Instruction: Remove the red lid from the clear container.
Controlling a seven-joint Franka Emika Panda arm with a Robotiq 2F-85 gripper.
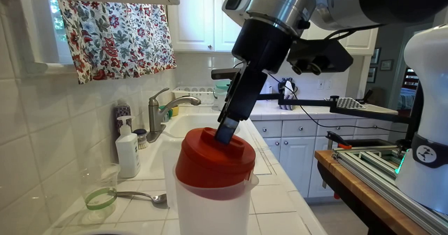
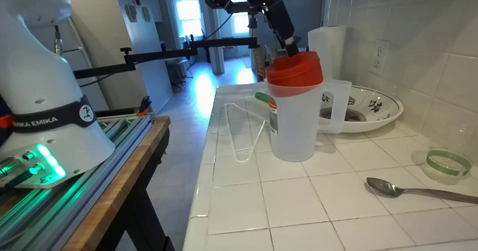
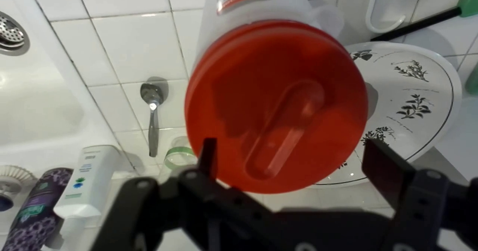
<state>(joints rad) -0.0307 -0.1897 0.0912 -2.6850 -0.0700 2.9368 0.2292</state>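
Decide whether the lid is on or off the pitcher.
On: in both exterior views the red lid sits in the top of the pitcher, its lower part showing through the plastic.

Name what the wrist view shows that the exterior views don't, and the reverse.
Wrist view only: the sink drain and the end effector clearly standing open.
Exterior only: the faucet and floral curtain in an exterior view; the robot's white base in both exterior views.
Shared: the red lid atop the clear container, the spoon and the green-banded cup.
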